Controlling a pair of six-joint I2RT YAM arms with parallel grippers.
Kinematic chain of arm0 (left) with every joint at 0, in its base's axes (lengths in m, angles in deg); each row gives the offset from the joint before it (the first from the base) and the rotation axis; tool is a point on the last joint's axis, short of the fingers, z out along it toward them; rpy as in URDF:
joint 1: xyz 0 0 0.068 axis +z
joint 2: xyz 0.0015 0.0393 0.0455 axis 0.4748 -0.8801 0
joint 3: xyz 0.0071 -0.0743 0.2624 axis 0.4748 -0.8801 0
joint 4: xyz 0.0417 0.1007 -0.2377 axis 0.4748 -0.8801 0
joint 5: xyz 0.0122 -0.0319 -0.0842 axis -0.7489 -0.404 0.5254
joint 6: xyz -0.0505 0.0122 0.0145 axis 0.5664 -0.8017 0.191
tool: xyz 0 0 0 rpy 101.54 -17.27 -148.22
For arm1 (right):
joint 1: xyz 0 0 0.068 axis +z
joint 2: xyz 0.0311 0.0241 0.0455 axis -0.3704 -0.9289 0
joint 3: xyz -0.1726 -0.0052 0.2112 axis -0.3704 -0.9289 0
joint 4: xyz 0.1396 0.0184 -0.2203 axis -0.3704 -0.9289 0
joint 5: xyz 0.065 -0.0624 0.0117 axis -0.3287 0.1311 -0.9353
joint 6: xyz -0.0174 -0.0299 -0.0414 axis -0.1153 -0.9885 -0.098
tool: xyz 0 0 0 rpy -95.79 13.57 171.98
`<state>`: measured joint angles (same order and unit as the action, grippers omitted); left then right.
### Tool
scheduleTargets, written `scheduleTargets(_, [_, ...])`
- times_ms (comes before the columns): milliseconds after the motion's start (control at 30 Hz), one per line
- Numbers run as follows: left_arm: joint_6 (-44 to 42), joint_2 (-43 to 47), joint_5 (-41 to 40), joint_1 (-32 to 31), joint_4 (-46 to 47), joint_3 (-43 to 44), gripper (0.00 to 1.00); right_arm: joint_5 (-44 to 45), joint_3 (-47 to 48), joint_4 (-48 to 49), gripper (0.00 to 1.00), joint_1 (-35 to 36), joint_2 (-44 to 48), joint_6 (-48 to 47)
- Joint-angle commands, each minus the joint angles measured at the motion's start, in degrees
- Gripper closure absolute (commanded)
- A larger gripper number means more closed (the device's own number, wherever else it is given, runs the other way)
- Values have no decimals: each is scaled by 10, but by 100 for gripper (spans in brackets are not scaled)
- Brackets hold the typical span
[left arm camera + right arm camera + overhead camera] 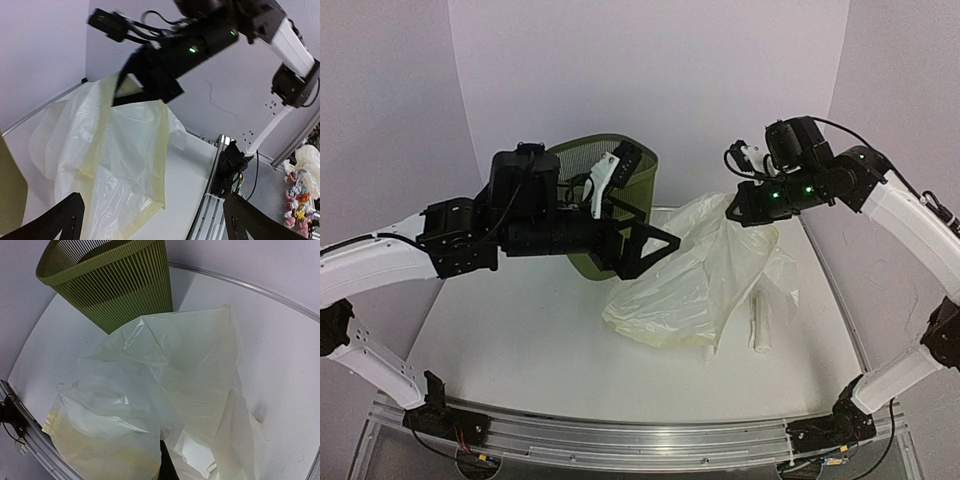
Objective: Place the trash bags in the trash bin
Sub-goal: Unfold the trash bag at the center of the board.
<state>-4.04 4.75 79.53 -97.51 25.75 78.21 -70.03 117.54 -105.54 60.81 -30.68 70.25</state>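
- My left gripper [650, 250] hangs above the table [520, 340], just in front of the bin. Its jaws are spread wide with nothing between them, and in its wrist view both fingertips [70, 215] frame the bag without touching it.
- The green bin [645, 190] stands at the back of the table, left of centre and partly hidden behind my left arm. Nothing is in it that I can see.
- The bag [690, 280] hangs beside the bin and just right of it. Most of it is hanging in the air, with one top corner lifted.
- My right gripper [732, 208] is clamped on that raised corner, so the film drapes down from it.
- A white roll [760, 320] lies on the table right of the bag.
- As I judge it, I'm partway through opening the bag out, and it isn't yet over the bin. Next I'd take a free edge with the left gripper, spread the mouth and carry it over the rim. The film is slippery, so the pinch needs care.
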Motion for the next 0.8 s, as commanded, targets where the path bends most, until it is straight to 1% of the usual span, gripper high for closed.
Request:
scheduleTargets(0, [-71,-54,43,-29,93,-31,1,-52,73,-86,100,0,-42,60])
scheduleTargets(133, [-42,-127,-16,-34,113,-23,0,-90,124,-147,100,0,-80,87])
scheduleTargets(300, [-13,-219,-148,-34,158,-32,0,-124,118,-157,100,0,-85,121])
scheduleTargets(367, [11,-247,-221,-33,177,-34,1,-158,114,-157,100,0,-83,126])
scheduleTargets(467, [11,-279,-299,-27,221,-53,1,-202,112,-158,100,0,-78,131])
scheduleTargets(533, [26,-295,-312,-10,227,-64,3,-233,115,-159,100,0,-73,136])
scheduleTargets(633, [82,-305,-262,26,217,-82,8,-269,116,-162,100,0,-61,138])
scheduleTargets(667, [93,-305,-256,35,216,-88,8,-280,115,-164,100,0,-56,137])
scheduleTargets(767, [100,-294,-239,40,217,-104,7,-274,105,-167,100,0,-39,132])
